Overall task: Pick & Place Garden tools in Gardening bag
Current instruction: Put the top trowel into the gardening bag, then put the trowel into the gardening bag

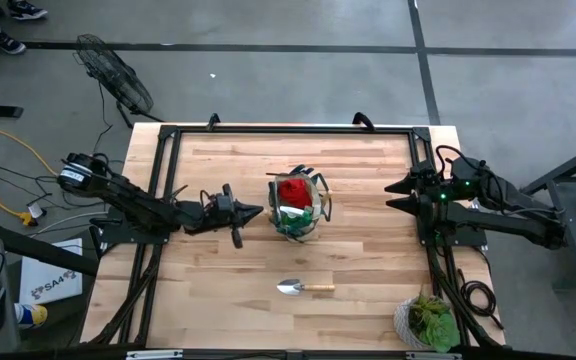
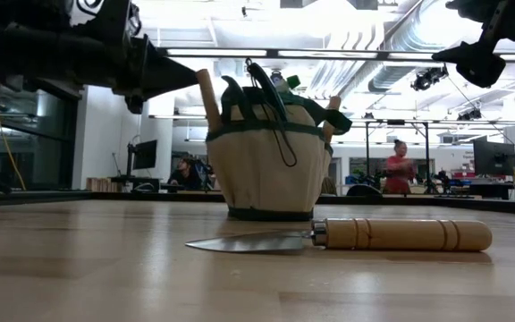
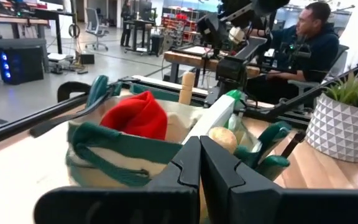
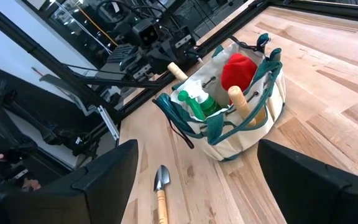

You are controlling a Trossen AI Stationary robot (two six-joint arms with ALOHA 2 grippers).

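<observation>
Wooden table (image 1: 368, 250): trowel (image 1: 303, 288) near bag (image 1: 296, 207); left pincer (image 1: 256, 212) pressed together (right pincer (image 1: 396, 195) spread).

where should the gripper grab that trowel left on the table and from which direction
Grip the trowel by its wooden handle, coming straight down from above. It lies flat on the table with nothing beside it, and the round, ridged handle gives the fingers more to close on than the thin flat blade. Fingers should probably close across the handle's width.
</observation>
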